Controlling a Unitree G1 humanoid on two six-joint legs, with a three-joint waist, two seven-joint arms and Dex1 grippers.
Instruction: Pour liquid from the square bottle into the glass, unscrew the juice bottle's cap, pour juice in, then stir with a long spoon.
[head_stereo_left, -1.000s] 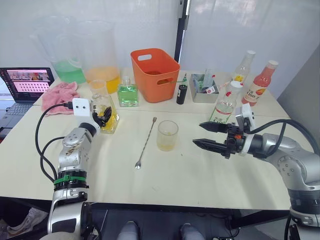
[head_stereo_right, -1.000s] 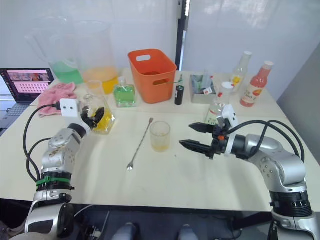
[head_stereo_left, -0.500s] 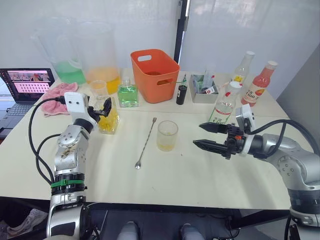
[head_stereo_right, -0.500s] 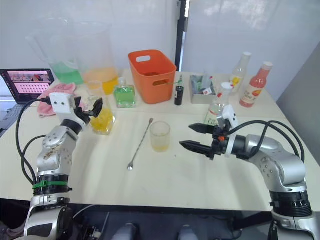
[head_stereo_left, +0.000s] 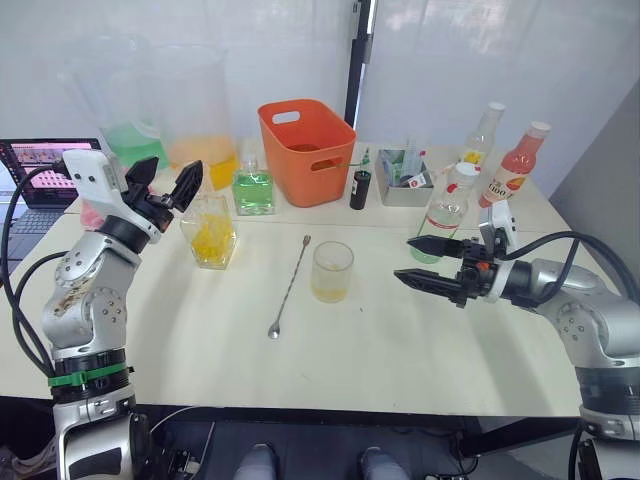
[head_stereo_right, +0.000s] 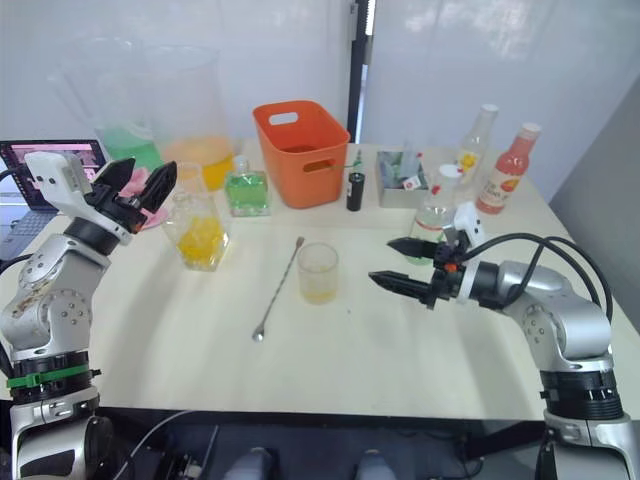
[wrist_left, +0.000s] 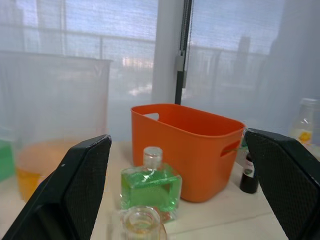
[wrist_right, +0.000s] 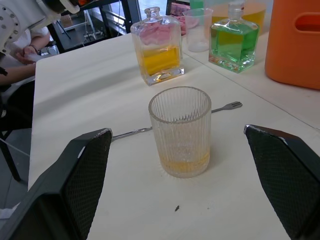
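Partly hidden, the juice bottle (head_stereo_left: 444, 212) stands at about 1 o'clock from the glass (head_stereo_left: 332, 272); its lower body sits behind the upper finger of the right gripper (head_stereo_left: 417, 262), and the label cannot be read; the cap (head_stereo_left: 469, 171) is on its neck. Cut off at the table's far left is a laptop (head_stereo_left: 40, 160), and a pink cloth (head_stereo_right: 150, 200) lies largely behind the left gripper (head_stereo_left: 159, 183). How much liquid the glass holds is hard to judge from the head views; the right wrist view shows a thin yellow layer at its bottom.

Raised off the table, the left arm is bent at the elbow, its gripper up and tilted toward 1 o'clock, fingers spread wide with nothing between them, just above and to 10 o'clock of the square bottle (head_stereo_left: 210, 232) of yellow liquid. The right arm reaches in low from 3 o'clock, forearm roughly level, its fingers pointing at the glass, parted and empty, near it but apart.

The long spoon (head_stereo_left: 290, 287) lies flat on the table (head_stereo_left: 350, 360) just beside the glass at 9 o'clock, angled from 12 to 7 o'clock; an orange basket (head_stereo_left: 306, 148) stands at 12 o'clock.
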